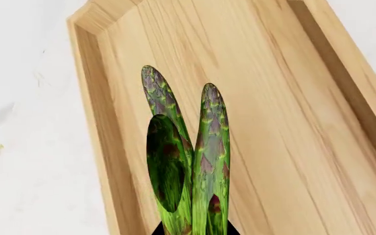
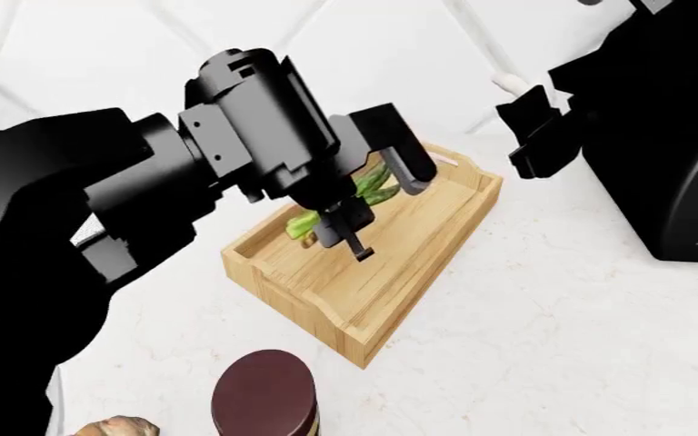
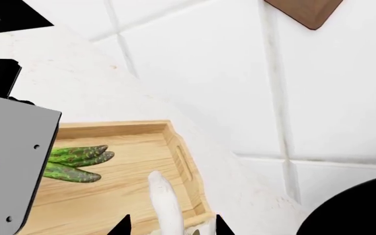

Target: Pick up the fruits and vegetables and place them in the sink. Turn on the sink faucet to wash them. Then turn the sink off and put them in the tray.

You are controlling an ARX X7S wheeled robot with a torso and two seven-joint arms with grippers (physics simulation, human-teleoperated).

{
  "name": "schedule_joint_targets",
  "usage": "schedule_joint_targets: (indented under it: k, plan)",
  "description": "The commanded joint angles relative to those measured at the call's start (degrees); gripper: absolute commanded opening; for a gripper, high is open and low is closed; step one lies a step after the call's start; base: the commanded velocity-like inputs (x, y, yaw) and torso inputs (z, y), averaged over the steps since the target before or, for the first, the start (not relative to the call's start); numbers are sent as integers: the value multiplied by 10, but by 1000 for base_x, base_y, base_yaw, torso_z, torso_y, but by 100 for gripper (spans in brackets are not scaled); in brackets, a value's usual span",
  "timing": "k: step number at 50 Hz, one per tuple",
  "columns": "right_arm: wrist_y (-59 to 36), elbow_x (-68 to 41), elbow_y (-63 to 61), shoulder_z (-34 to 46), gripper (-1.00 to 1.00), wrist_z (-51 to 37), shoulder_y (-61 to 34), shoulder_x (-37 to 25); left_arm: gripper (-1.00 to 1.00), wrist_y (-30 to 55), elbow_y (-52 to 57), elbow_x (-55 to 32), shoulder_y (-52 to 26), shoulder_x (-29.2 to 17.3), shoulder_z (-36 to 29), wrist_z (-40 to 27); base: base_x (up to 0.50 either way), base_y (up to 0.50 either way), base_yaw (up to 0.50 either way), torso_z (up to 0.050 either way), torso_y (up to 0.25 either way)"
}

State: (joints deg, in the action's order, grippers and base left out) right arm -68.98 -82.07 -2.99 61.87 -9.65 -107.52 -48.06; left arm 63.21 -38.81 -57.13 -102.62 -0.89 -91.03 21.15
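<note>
No text, label, brand, number or sign can be read in any view. The jar [image 2: 264, 397] nearest the camera, well apart from the left claw [image 2: 339, 221], shows only a plain brown lid and a strip of its side (the rest is cut off by the frame edge). The tray [image 2: 446, 238] under that claw is bare wood grain with no stamp, and the grey plate [image 3: 11, 161] on the left arm carries only screw holes, no marking.
</note>
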Motion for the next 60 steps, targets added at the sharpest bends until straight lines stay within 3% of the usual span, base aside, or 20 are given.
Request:
schedule_joint_targets:
  k: [1, 15, 16, 36, 47, 60]
  plan:
    - [0, 6, -3, 1, -100, 3, 1, -3, -100, -6, -41, 49, 26, 9, 31, 34, 0, 0, 0, 0, 0]
    - [0, 7, 0, 2, -100, 4, 1, -3, -100, 9, -53, 71, 35, 9, 34, 50, 0, 0, 0, 0, 0]
    - [0, 7, 0, 2, -100, 3, 1, -2, 100, 11, -52, 72, 35, 9, 35, 50, 0, 0, 0, 0, 0]
    - [0, 6, 4, 3, -100, 3, 0, 1, 100, 7, -44, 62, 1, 5, 52, 47, 0, 0, 0, 0, 0]
    - [-2, 26, 33, 14, -100, 21, -10, 27, 100, 55, 72, 3, -35, -78, 125, -19, 0, 0, 0, 0, 0]
    - [19, 99, 115, 65, -100, 109, -15, 94, 100, 90, 154, -37, -48, -156, 169, -77, 0, 0, 0, 0, 0]
